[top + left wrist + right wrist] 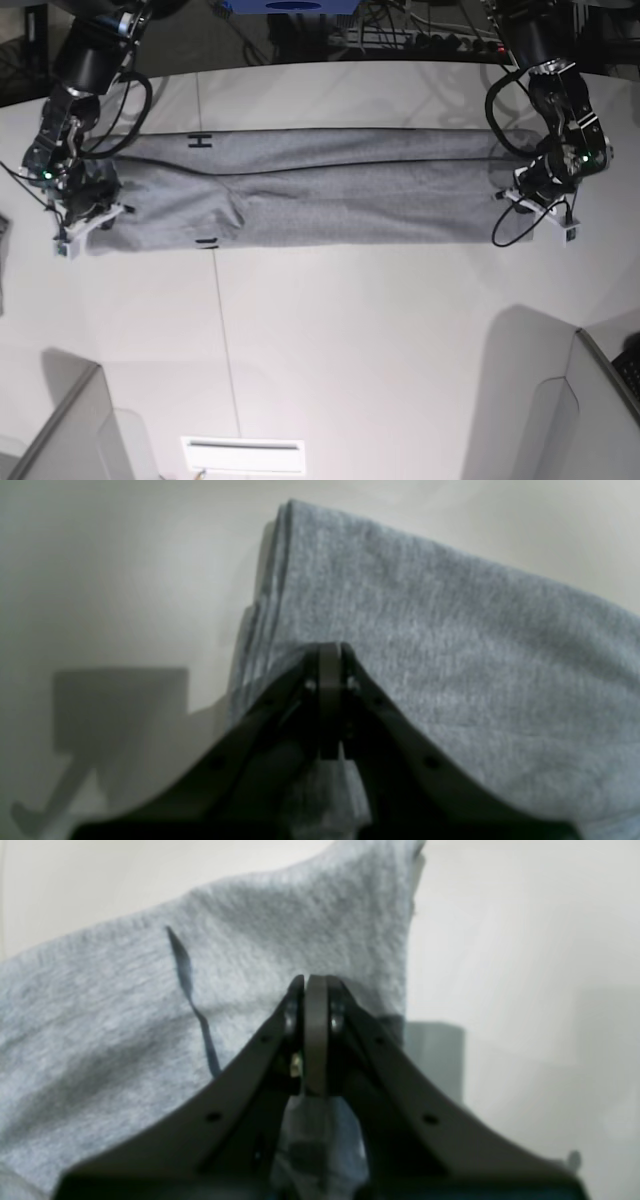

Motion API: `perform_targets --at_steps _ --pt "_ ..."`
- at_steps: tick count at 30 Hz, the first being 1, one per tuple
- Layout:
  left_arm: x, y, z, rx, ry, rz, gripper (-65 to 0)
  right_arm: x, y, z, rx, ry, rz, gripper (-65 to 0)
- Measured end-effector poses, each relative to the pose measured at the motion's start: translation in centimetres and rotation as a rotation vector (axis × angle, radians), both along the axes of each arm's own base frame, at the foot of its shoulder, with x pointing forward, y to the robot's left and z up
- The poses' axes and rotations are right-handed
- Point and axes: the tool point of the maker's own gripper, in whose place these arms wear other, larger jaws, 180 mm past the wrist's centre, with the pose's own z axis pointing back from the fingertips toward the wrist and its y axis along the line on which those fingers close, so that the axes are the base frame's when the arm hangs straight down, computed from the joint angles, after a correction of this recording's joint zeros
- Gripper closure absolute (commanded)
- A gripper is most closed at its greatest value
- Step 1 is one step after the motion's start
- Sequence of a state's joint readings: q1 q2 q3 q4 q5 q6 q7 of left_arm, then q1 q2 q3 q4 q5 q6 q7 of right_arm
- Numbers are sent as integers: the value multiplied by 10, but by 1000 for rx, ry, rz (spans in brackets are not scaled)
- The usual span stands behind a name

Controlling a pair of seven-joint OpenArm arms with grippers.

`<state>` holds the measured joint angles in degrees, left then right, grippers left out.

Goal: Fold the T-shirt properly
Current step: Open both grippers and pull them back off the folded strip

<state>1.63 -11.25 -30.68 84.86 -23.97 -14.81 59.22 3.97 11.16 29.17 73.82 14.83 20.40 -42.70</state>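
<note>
The heather-grey T-shirt [330, 195] lies as a long folded band across the white table, stretched between the two arms. On the right of the base view my left gripper [522, 196] is shut on the band's end. In the left wrist view its jaws [330, 652] meet on the grey cloth [450, 630], with fabric bunched behind them. At the left of the base view my right gripper [98, 212] is shut on the other end. Its jaws [315, 982] are pressed together over the cloth [100, 1015], which has a dark crease.
Small black marks [202, 141] show at the band's far and near edges beside a table seam [222, 340]. Grey partitions [60, 430] stand at both front corners. A white slotted plate [245, 455] sits at the front edge, and cables run along the back.
</note>
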Motion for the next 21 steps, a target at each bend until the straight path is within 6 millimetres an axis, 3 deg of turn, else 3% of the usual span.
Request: perform_targets --at_steps 2,6,9,11,14,17,21 --pt "8 1 13 18 -11 -8 0 3 -4 18 -43 -11 9 0" --pt "23 8 64 28 -152 9 0 21 4 75 -106 -174 34 0" --pt "11 20 87 -49 -219 59 0 7 18 94 -147 -194 77 0" --pt "-6 33 92 -78 -241 93 0 -14 24 89 -149 -127 64 0" --pt "-30 40 83 -103 -208 124 0 -38 41 76 -116 -89 78 0" --pt "-41 36 75 -132 -191 124 0 -56 55 51 -64 -39 76 0" --pt "-60 60 79 -82 -193 168 0 -70 52 9 -21 35 49 0"
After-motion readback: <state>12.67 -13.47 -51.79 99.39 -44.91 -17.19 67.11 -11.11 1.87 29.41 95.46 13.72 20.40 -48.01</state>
